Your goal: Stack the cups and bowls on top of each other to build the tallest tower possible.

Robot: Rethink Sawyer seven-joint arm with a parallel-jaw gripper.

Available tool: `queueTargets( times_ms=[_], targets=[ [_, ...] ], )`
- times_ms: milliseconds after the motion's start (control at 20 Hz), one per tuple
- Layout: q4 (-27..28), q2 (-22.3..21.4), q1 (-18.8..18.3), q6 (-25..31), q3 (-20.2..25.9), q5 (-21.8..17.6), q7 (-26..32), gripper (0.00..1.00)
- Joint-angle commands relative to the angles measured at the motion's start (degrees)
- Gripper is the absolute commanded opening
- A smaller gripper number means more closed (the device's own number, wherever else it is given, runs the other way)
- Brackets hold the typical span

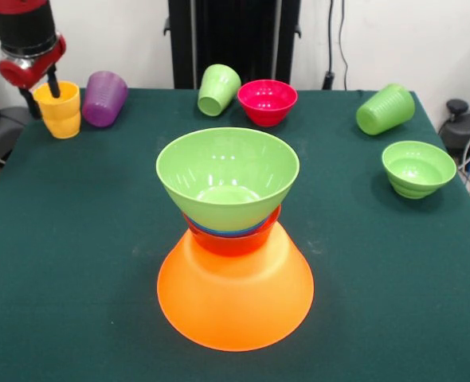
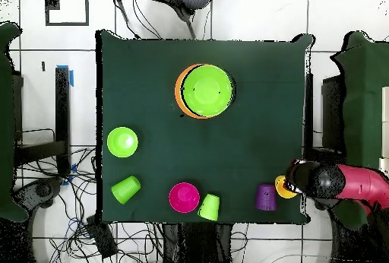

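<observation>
Fingers (image 1: pixel 44 86) straddling rim of yellow cup (image 1: pixel 59 111): one dark finger dipping inside, other outside wall, not gripping cup. Cup standing upright on green counter (image 1: pixel 76 239). Purple cup (image 1: pixel 103 99) sitting just beside fingers, lying on side. Tower (image 1: pixel 233 247) rising well apart from fingers, mid-counter: orange bowl (image 1: pixel 235 306) inverted as base, red-orange bowl (image 1: pixel 235 237) and blue sliver above, large green bowl (image 1: pixel 227 179) topping (mouth up). Farther from fingers: tipped green cup (image 1: pixel 218 88), pink bowl (image 1: pixel 268 101), second green cup (image 1: pixel 385 109) lying on side, small green bowl (image 1: pixel 417 168).
</observation>
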State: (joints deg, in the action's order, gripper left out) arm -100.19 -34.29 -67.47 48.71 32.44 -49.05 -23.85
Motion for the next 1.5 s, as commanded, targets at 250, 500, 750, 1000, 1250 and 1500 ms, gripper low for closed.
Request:
queueTargets(
  times_ms=[250,500,750,1000,1250,1500],
  targets=[
    [1.15,6.44,1.58,0.33,2.06,-3.24,9.70,1.00],
    [2.81,7.50,2.51,-0.54,0.79,-5.61,8.90,1.00],
    [3.11,7.69,3.72,-1.26,0.04,-6.45,6.75,1.00],
    [2.98,7.50,5.34,-1.37,-0.65,-6.76,3.84,1.00],
    [2.67,7.13,5.40,-0.89,-0.41,-6.60,3.89,0.00],
    [2.46,6.54,5.50,-0.42,-0.34,-6.33,4.09,0.00]
  ],
)
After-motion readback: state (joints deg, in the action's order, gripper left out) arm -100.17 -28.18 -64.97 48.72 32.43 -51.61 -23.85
